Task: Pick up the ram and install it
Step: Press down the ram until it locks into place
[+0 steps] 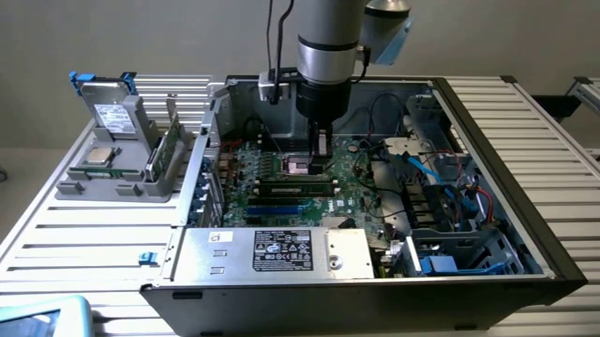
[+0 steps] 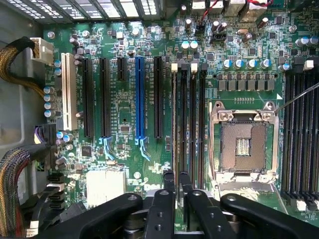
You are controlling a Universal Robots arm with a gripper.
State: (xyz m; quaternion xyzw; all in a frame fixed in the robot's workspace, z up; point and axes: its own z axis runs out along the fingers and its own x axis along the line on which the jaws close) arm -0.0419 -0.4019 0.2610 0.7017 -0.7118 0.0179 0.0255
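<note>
**A:** How far along is the job?

**B:** On the slatted counter [image 1: 84,239] the open computer case [image 1: 530,210] lies on its side, and the arm reaches down over the motherboard [image 1: 281,207]. The ram [image 1: 298,187] stands on edge in 1 of the memory slots, so I judge the pick-up done.

**A:** And the install?

**B:** Close, I'd say. I can't tell whether the stick is latched fully home. The tool [image 1: 319,160] hangs over the stick's end toward the exterior view's right. Its fingers are apart, with the board and slots visible between them. I can't tell whether they press on the stick.

**A:** What does each view add?

**B:** The exterior view gives the whole case, the grey rack [image 1: 112,186] of spare parts on its left, and the ram's flat side. The wrist view looks straight down on the board. It shows the empty CPU socket [image 2: 244,144] beside the slots, the blue expansion slot [image 2: 139,94], and the ram as 1 thin pale edge under the fingertips.
</note>
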